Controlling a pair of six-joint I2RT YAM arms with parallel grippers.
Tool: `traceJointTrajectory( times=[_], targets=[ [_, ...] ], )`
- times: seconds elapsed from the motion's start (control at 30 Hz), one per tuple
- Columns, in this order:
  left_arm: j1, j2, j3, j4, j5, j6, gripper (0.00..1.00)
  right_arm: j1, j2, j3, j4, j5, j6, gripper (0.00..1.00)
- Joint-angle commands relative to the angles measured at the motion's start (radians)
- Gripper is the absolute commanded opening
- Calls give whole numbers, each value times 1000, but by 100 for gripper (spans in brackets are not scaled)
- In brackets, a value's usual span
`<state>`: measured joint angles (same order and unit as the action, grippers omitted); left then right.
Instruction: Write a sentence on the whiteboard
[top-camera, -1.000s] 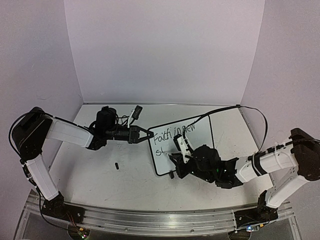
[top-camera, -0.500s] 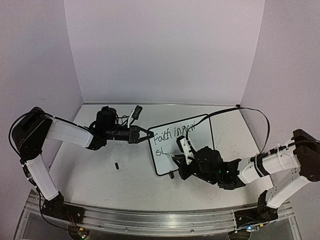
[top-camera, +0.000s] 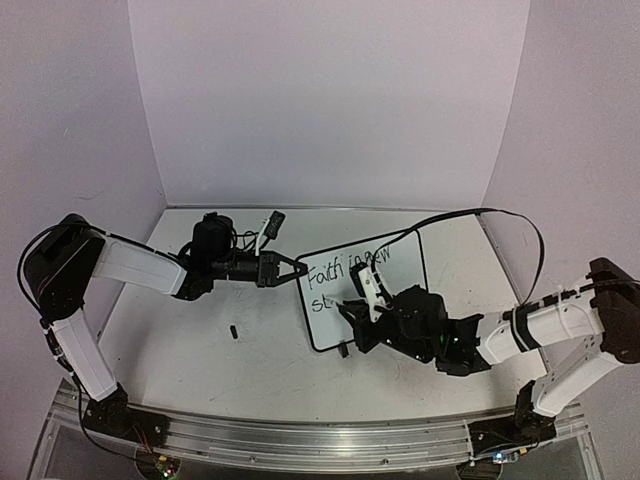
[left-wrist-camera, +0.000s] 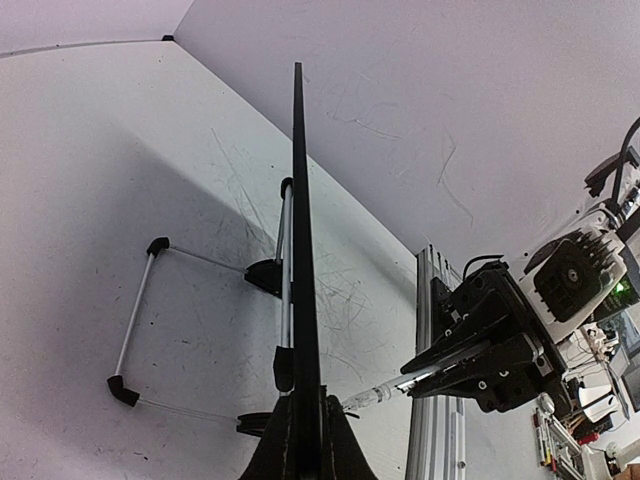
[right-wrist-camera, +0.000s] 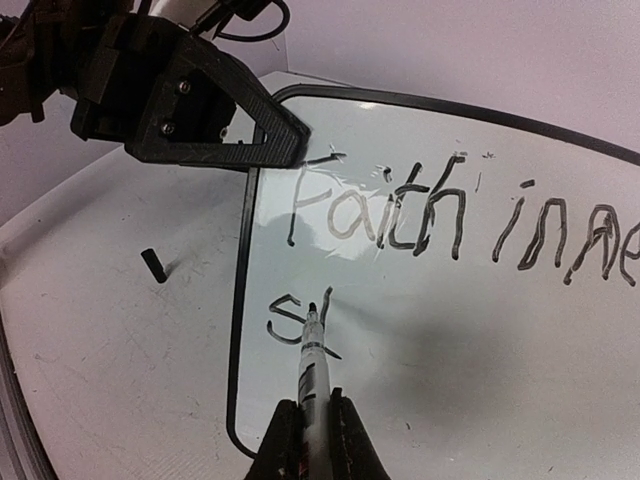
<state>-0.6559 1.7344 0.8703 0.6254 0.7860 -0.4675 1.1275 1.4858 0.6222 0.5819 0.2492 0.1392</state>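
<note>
There is one board (top-camera: 405, 268), two arms, two grippers, one marker (right-wrist-camera: 311, 365) and one small black piece (top-camera: 233, 331) lying loose on the table (top-camera: 200, 360).

The board stands right of the table's middle, propped on a wire stand. The left wrist view shows it edge-on (left-wrist-camera: 298, 220), with two black feet (left-wrist-camera: 157, 245) behind it.

The sentence (top-camera: 350, 268) has two lines of black handwriting. The upper line reads "Faith in new". The lower line (right-wrist-camera: 300, 315) has only an "s" and an upright stroke beside it, at the board's left end.

The left gripper (top-camera: 298, 272) reaches in from the left, and its fingers are closed tight on the far part of the board's left edge. In the left wrist view the edge runs straight up out of the pinched fingers (left-wrist-camera: 305, 445). In the right wrist view one finger (right-wrist-camera: 200, 110) lies just left of the "F".

The right gripper (top-camera: 360, 312) comes from the right and sits on the near side of the board, in front of its face. Its fingers are clamped together on the marker, which sticks out from between them (right-wrist-camera: 305, 445). The marker's tip meets the board at the upright stroke of the lower line, so the writing lies just beyond this gripper, the upper line farther off and to the right.

The black piece (right-wrist-camera: 152, 265) lies left of the board, apart from it, on the near side of the left gripper.
</note>
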Motion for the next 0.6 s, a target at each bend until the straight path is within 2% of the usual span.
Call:
traceJointTrajectory(
  times=[0.0, 0.57],
  targets=[
    [-37, -12, 31, -22, 94, -2, 0, 1, 19, 46, 25, 6, -13, 0],
    [-38, -18, 28, -21, 94, -2, 0, 0, 69, 73, -20, 84, 8, 0]
  ],
)
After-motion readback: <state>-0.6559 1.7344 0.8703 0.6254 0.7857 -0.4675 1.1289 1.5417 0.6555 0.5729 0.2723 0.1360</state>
